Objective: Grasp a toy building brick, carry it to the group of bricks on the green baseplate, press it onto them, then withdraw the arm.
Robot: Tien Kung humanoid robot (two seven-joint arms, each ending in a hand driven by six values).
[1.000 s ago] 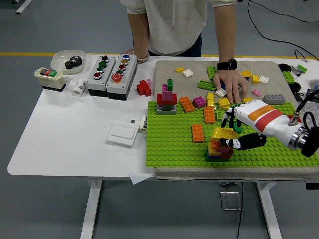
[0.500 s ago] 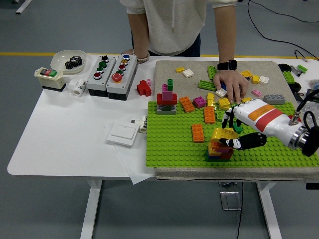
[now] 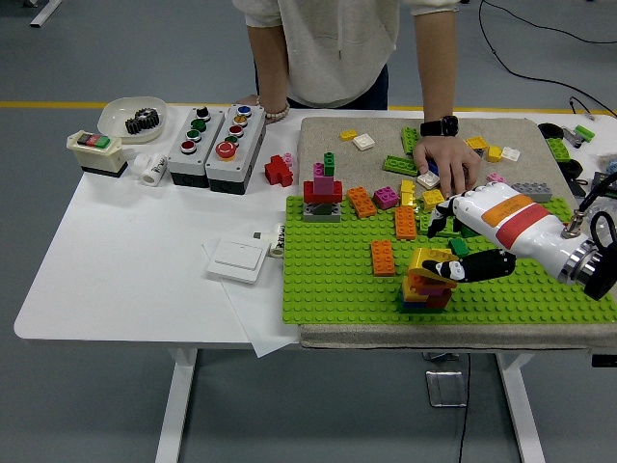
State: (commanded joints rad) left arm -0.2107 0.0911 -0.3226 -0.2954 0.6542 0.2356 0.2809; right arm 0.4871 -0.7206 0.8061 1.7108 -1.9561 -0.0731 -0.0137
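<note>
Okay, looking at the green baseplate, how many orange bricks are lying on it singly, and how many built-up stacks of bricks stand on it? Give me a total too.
On the green baseplate:
Single orange bricks: 3
Built-up stacks: 2
Total: 5

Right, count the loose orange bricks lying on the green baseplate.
3. One orange brick lies near the far edge beside the red-and-grey stack, a second sits right of it, and a third lies nearer. Others may hide under the robot hand.
</note>
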